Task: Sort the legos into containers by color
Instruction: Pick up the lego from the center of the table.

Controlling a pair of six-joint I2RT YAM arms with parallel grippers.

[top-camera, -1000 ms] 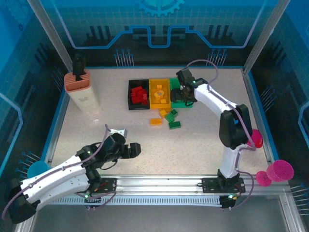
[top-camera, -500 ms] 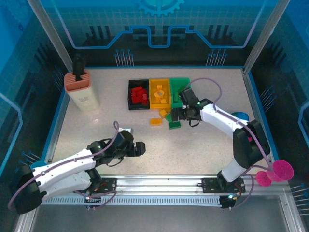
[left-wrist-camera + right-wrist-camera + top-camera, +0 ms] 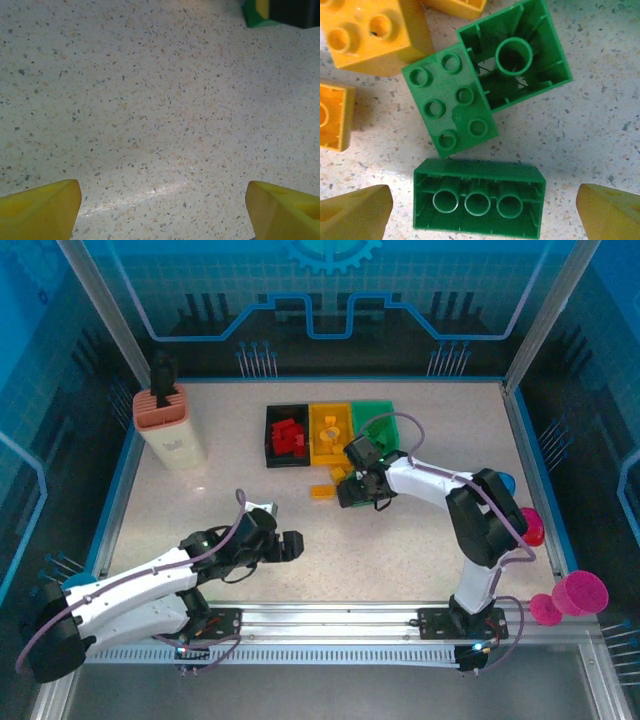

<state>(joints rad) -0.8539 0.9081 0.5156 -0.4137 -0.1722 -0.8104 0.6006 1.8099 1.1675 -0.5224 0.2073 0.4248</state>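
Right wrist view: a long green plastic lego brick (image 3: 479, 200) lies hollow side up on the speckled desk (image 3: 600, 125). It sits between the wide-open right jaws, which do not touch it. Two green bricks (image 3: 449, 107) and yellow-orange bricks (image 3: 370, 32) lie just beside it. The left jaws are wide open and empty.
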